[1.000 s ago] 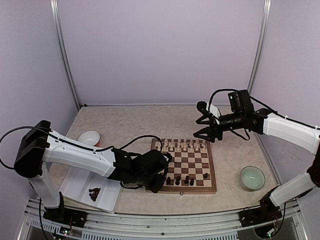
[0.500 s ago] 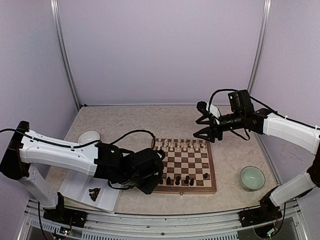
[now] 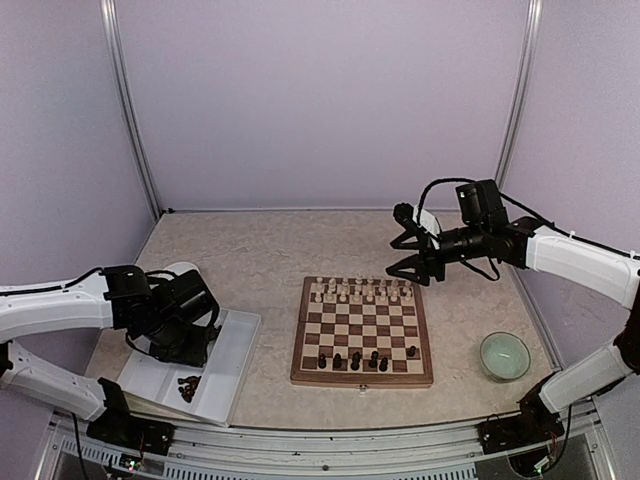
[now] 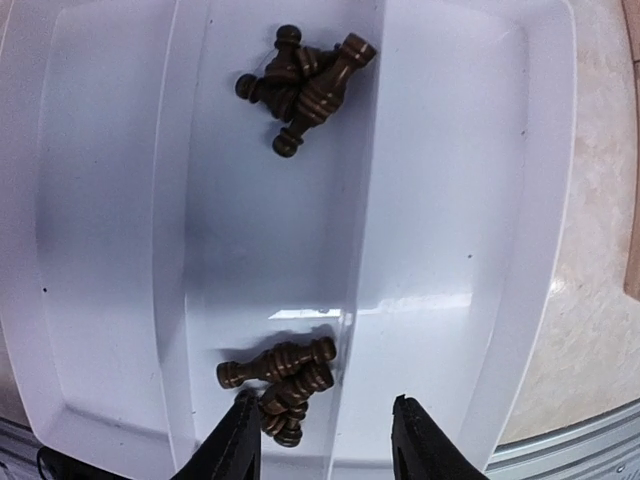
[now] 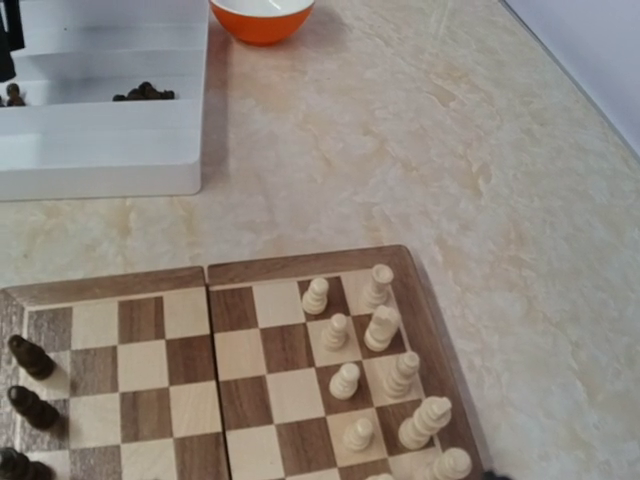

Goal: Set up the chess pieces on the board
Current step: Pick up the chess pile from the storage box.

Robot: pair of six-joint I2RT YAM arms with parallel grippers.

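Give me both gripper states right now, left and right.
Left gripper: open, empty, just above dark chess pieces in the white tray.
Right gripper: open, empty, raised near the far side of the board.

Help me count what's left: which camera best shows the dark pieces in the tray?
Left wrist: it looks straight down on two piles of dark chess pieces in the white tray. Top external shows only one small dark cluster; right wrist, distant specks.
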